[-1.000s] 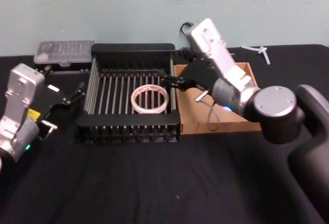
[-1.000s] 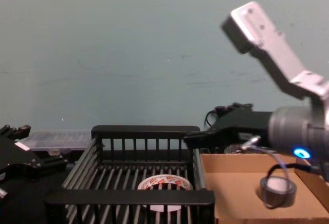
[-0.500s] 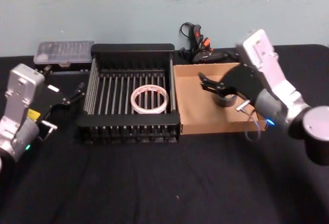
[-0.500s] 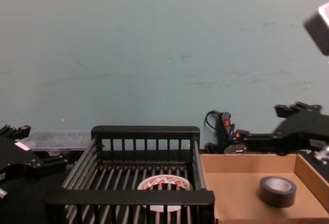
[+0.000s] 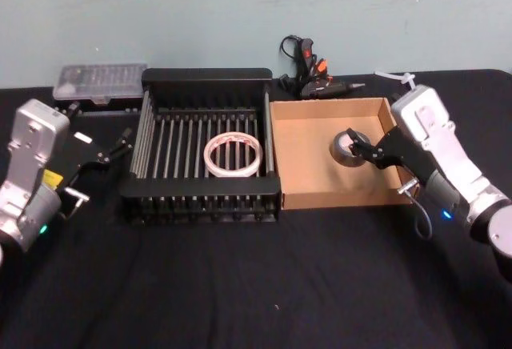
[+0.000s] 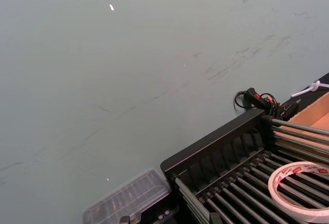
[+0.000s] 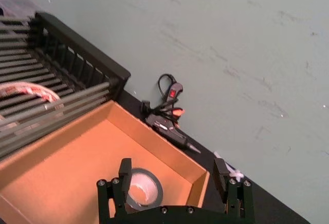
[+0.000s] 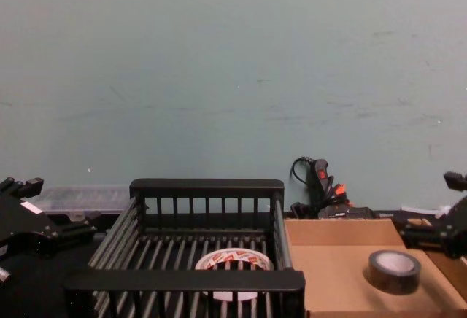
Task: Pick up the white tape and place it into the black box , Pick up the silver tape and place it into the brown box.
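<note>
A black desk point(image 5: 240, 285) carries the black box point(image 5: 206, 82) and, touching its right side, the brown box point(image 5: 308, 157). The white tape point(image 5: 233, 155) lies flat on the black box's barred floor, near its right side. The silver tape point(image 5: 350, 147) lies flat inside the brown box, toward its right wall. The right pincer point(image 5: 364, 150) hangs open just beside the silver tape, over the brown box's right side, holding nothing. The left pincer point(image 5: 120, 142) sits open and empty left of the black box. A glue gun point(image 5: 314, 81) lies behind the brown box.
</note>
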Robot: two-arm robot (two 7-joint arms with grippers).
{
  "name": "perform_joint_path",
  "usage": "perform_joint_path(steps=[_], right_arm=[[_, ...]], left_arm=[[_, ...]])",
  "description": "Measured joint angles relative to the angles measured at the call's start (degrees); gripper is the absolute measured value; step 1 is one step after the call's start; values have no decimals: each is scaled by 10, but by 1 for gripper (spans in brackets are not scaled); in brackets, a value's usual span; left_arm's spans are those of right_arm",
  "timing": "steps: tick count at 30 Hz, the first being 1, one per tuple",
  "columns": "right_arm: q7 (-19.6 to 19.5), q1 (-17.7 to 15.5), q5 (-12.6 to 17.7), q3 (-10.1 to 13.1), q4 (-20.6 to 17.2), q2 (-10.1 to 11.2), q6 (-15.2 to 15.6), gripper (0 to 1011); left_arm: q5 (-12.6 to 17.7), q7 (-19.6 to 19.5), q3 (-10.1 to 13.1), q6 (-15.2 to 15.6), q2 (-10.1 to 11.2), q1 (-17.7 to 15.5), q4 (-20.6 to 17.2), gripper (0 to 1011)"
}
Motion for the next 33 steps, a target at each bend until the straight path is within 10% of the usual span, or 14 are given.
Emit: perform_joint_path(steps=[33], right_arm=[[-7, -1, -33, 5, 39, -17, -16, 1002]], left_arm=[[0, 0, 0, 0, 0, 0, 0, 1001]])
